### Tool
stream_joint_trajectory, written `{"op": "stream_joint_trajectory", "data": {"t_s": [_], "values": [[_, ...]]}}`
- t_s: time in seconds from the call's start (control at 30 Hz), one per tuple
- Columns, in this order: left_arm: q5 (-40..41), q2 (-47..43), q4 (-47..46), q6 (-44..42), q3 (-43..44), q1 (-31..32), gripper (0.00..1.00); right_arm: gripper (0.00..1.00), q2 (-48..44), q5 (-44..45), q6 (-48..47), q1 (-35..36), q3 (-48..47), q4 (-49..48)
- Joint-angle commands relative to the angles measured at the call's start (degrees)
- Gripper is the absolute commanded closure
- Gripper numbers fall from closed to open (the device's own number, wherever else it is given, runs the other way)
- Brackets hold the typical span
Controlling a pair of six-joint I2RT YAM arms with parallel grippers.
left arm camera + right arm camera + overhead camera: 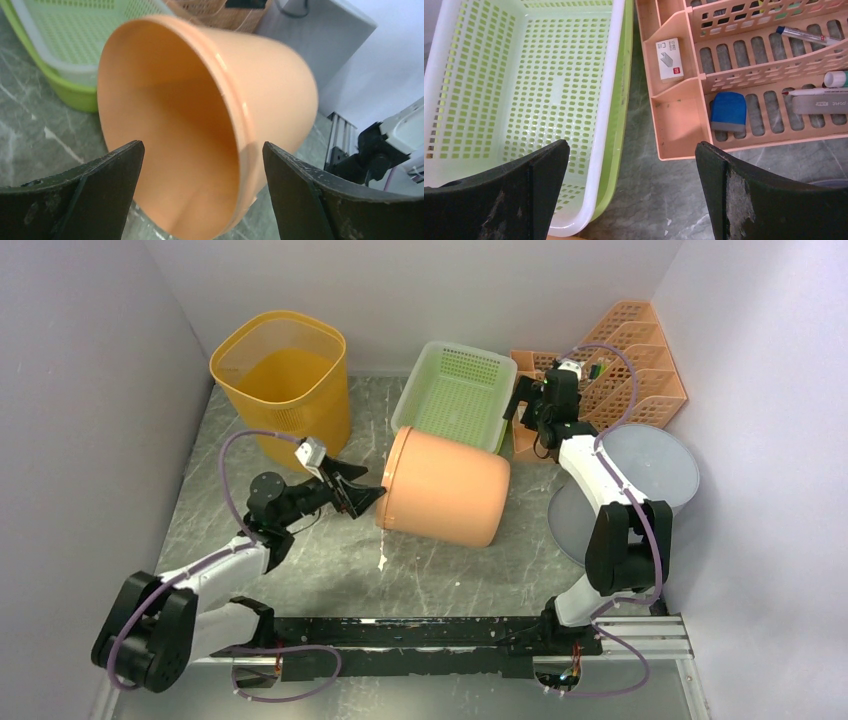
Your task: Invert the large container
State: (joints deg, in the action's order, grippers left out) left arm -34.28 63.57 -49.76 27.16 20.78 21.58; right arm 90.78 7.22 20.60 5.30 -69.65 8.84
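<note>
The large container [450, 490] lies on its side near the middle of the table [330, 570], its open mouth facing the left gripper [372, 495]. That gripper's jaws stand wide apart right at the rim, clasping nothing. The right gripper [520, 400], also wide apart and empty, hangs near the far edge over the gap between the green basket [455, 350] and the organizer [640, 370].

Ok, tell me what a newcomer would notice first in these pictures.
The big peach container lies on its side mid-table, its mouth facing the left gripper, whose jaws stand open in front of the rim. Behind it are the yellow bin at back left and the green basket. The right gripper is open above the gap between basket and desk organizer.
</note>
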Motion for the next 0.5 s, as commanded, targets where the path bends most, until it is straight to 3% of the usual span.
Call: {"op": "stream_joint_trajectory", "data": {"t_s": [0.0,0.27,0.47], "values": [[-0.5,4.0,-1.0,-3.0,1.5,0.1,0.00,0.00,-0.6,0.4,-0.4,-0.4,-2.3,-0.6],[-7.3,11.5,-15.0,4.6,2.6,1.4,0.00,0.00,-0.3,1.4,-0.9,-0.4,-1.7,-0.4],[-9.3,16.1,-16.9,4.2,4.3,5.7,0.00,0.00,0.4,0.9,-0.7,-0.3,-1.4,-0.9]]}}
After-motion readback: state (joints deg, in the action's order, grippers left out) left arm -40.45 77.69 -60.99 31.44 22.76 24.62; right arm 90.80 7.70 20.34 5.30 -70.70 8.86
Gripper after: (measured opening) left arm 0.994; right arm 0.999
